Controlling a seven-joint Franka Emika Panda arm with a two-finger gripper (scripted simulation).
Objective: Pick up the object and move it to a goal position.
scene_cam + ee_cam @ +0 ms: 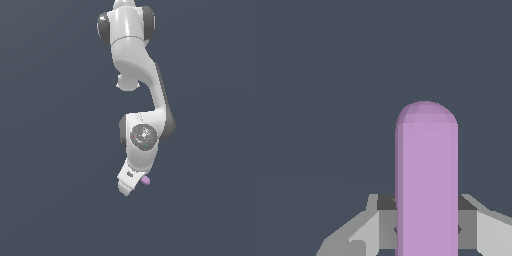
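The object is a small pink-purple bar with a rounded end. In the wrist view the bar (pixel 426 180) stands between my two grey fingers (pixel 363 235), which press on its sides. In the exterior view only a short end of the bar (pixel 145 180) sticks out beside the white gripper (pixel 129 186), on the exterior view's right of it. The white arm hangs down from the top of that view, and the hand hides the rest of the bar and the fingertips. The gripper is shut on the bar.
A plain dark grey-blue surface (pixel 55 165) fills both views. No other object, container or marker shows.
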